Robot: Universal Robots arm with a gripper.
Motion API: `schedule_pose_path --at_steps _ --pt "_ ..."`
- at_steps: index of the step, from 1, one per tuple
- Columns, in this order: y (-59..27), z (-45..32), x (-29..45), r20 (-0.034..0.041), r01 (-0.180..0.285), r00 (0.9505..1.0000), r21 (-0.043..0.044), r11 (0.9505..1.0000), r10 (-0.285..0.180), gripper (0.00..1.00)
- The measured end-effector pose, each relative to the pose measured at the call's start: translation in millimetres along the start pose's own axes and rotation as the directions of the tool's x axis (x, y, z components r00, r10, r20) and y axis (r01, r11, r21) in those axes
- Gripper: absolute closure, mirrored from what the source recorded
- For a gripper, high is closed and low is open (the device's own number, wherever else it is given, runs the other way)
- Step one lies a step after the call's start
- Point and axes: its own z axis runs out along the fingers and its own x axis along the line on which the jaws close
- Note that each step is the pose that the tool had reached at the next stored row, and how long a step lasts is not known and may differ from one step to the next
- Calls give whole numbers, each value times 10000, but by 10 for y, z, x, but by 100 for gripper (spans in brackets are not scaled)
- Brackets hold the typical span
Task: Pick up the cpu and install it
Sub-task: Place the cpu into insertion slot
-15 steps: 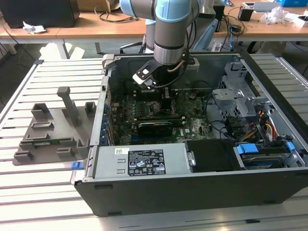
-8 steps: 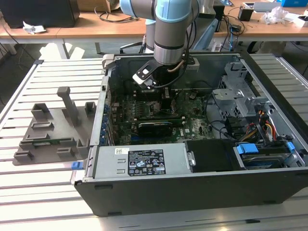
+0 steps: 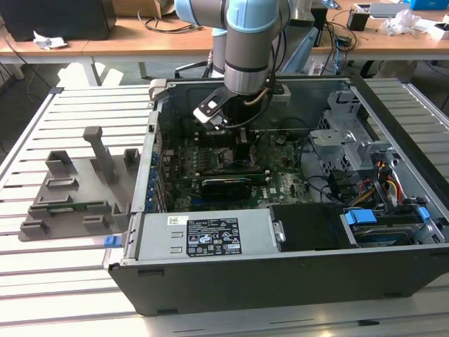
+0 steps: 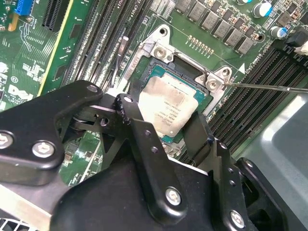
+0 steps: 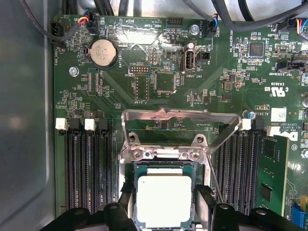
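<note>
Green motherboard (image 5: 159, 82) lies below our black gripper (image 4: 162, 120), which is part open around the small silver-topped square cpu (image 5: 163, 202). We judge the chip light, stiff and fragile, so its edges are the place to hold it. It sits in the metal-framed socket (image 5: 166, 155).

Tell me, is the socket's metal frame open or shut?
Open: in the first wrist view the metal frame lies swung back, leaving the cpu uncovered.
</note>
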Motion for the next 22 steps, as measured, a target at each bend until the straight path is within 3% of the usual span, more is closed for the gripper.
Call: schedule_pose_path --at_steps 8,11,14,15,16,19,20,21,22 --pt "-1 -14 -30 -30 1 10000 1 10000 -1 38" --pt "-6 -121 -28 -45 4 10000 2 10000 -4 38" --pt "-8 -175 -22 -48 4 10000 1 10000 -4 40" --pt "-9 -191 -22 -51 4 10000 2 10000 -4 46" --pt "-10 -204 -23 -55 4 10000 1 10000 -4 46" --pt "-14 -263 -25 -62 2 10000 1 10000 -2 64" --pt "-15 -280 -26 -61 2 10000 1 10000 -2 64" --pt "-16 -306 -27 -61 2 10000 1 10000 -2 76" --pt "-17 -333 -28 -61 3 10000 1 10000 -3 82"
